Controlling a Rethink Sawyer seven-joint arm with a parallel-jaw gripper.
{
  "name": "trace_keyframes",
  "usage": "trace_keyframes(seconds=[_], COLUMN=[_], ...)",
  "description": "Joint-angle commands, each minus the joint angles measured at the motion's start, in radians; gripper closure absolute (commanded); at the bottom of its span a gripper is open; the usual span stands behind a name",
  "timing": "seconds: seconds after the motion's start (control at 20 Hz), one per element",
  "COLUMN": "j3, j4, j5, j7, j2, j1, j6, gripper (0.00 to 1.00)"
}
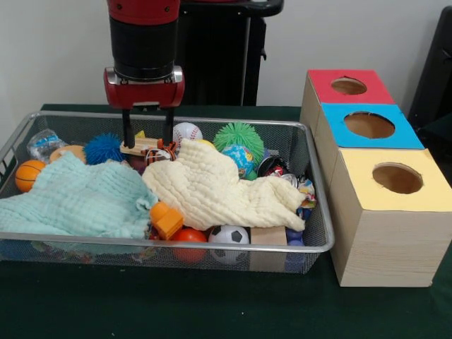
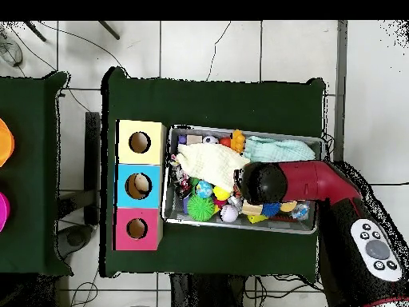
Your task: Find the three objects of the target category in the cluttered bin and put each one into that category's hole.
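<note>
The bin (image 1: pixel 176 244) is a wide wire-mesh basket full of toys; it also shows in the overhead view (image 2: pixel 240 229). My gripper (image 1: pixel 147 135) hangs over its back left part, open, with its fingers (image 1: pixel 127 131) on either side of a small wooden toy (image 1: pixel 140 147). A cream cloth (image 1: pixel 212 187) and a pale green cloth (image 1: pixel 70 201) cover much of the pile. Around them lie a baseball (image 1: pixel 187 132), a green spiky ball (image 1: pixel 239 138), a blue spiky ball (image 1: pixel 104 148), a basketball (image 1: pixel 28 174) and a soccer ball (image 1: pixel 228 236). In the overhead view the arm (image 2: pixel 264 182) hides the gripper.
Three wooden boxes with round holes stand in a row right of the bin: red top (image 1: pixel 349 86), blue top (image 1: pixel 367 126), yellow top (image 1: pixel 395 180). An orange toy (image 1: pixel 166 219) and a wooden block (image 1: pixel 268 236) lie at the bin's front. Green cloth covers the table (image 1: pixel 212 304).
</note>
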Motion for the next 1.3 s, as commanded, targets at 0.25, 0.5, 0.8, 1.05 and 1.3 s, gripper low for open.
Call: trace_keyframes(seconds=[0.25, 0.5, 0.8, 1.05, 1.3], j3=[-0.022, -0.041, -0.04, -0.041, -0.046], j4=[-0.014, 0.006, 0.01, -0.002, -0.018], j5=[-0.087, -0.083, -0.061, -0.059, -0.061], j7=[-0.106, -0.107, -0.094, -0.089, -0.083], j2=[0.095, 0.12, 0.14, 0.155, 0.183], j1=[0.017, 0.02, 0.028, 0.037, 0.048], j6=[0.072, 0.104, 0.114, 0.118, 0.123], gripper=[0.0, 0.0, 0.0, 0.0, 0.0])
